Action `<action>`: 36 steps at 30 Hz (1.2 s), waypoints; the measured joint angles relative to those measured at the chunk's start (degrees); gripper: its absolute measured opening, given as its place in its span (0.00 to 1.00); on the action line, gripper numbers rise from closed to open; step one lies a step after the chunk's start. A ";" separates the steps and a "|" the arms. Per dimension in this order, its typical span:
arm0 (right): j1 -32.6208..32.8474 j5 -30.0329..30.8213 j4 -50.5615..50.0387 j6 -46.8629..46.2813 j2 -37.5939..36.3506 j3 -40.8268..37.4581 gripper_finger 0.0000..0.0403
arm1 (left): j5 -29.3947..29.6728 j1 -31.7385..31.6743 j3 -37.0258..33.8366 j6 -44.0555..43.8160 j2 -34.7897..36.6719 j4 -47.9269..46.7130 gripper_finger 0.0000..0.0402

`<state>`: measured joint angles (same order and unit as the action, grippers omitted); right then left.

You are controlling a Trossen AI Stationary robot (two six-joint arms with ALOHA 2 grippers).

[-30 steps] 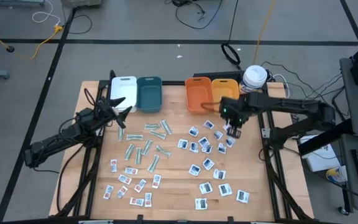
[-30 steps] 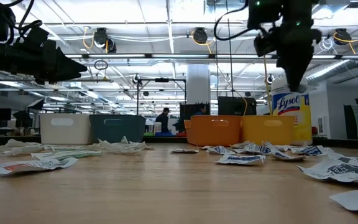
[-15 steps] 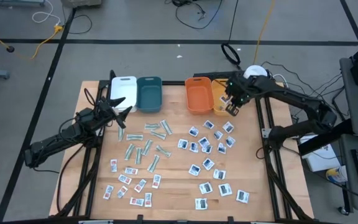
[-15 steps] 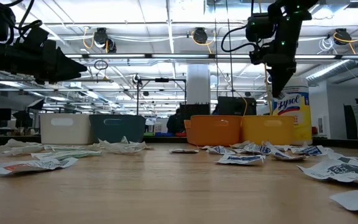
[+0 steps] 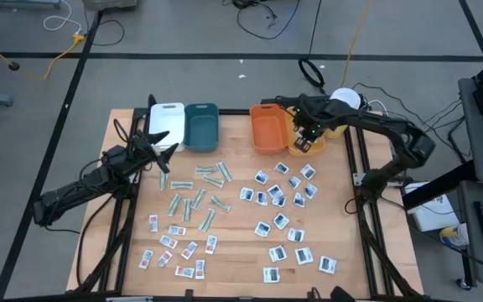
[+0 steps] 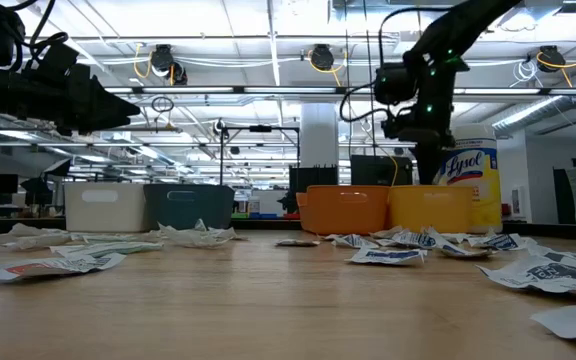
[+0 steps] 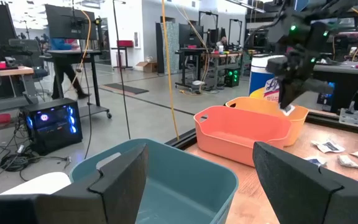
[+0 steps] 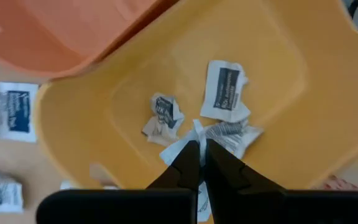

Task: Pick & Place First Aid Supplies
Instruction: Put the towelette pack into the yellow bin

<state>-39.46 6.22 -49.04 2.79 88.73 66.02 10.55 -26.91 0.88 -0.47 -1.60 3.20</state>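
Yellow bin (image 8: 166,81) lies straight below the right gripper (image 8: 199,163), whose fingers pinch a white packet (image 8: 180,148) hanging over three packets already inside; its long axis cannot be made out. Left gripper (image 7: 197,180) waits wide open near the teal bin (image 7: 179,186).

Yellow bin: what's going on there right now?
Right gripper shut on a white packet, above the yellow bin. Three packets inside. Left gripper open, waiting by teal bin.
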 joint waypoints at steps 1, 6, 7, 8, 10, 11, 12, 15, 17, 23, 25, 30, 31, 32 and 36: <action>0.00 0.01 0.44 -0.02 0.79 0.00 0.01 | 0.00 0.02 -0.01 0.00 -0.01 -0.02 0.74; 0.02 0.00 1.20 -0.12 3.72 0.00 0.01 | -0.02 0.00 0.01 0.02 0.01 -0.02 0.74; 0.02 0.00 1.12 -0.13 4.04 -0.02 0.01 | 0.00 0.01 0.01 0.02 0.00 -0.02 0.74; 0.02 0.00 1.08 -0.13 4.27 -0.02 0.01 | 0.00 0.02 0.01 0.01 0.00 0.00 0.74; 0.02 -0.09 1.12 -0.04 4.39 -0.02 0.01 | 0.00 0.02 0.01 0.02 -0.01 0.00 0.74; 0.02 -0.09 1.14 0.14 4.39 -0.02 0.02 | 0.00 0.02 0.01 0.01 -0.01 0.00 0.74; 0.02 -0.11 1.14 0.76 4.39 -0.02 0.03 | 0.00 0.02 0.00 0.01 0.00 0.00 0.74; 0.02 0.03 0.99 1.85 3.96 -0.02 0.08 | 0.00 0.02 0.01 0.00 0.01 -0.01 0.74; 0.04 0.92 1.34 2.24 3.44 -0.02 0.13 | 0.00 0.00 0.01 0.02 0.02 -0.01 0.74; 0.04 1.46 3.44 2.86 1.65 -0.02 0.32 | 0.00 0.01 0.00 0.02 0.00 -0.01 0.74; 0.04 1.18 3.33 3.32 0.85 -0.02 0.38 | 0.00 0.00 0.01 0.00 0.01 0.01 0.74; 0.46 -1.57 0.91 8.27 -3.03 -0.02 0.45 | -0.02 0.02 -0.01 0.02 -0.01 -0.02 0.74; 0.63 -1.88 0.55 8.37 -3.92 -0.02 0.46 | -0.01 0.02 0.00 0.00 0.01 0.01 0.74; 0.94 -1.93 -0.04 8.27 -4.85 -0.02 0.46 | 0.00 0.00 -0.01 0.00 0.00 -0.01 0.74; 1.69 -2.01 -3.88 7.13 -8.74 -0.02 0.46 | 0.00 0.01 -0.01 0.01 0.02 -0.02 0.74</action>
<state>-37.77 4.21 -52.92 9.92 79.99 66.00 10.55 -26.91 0.87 -0.46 -1.58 3.18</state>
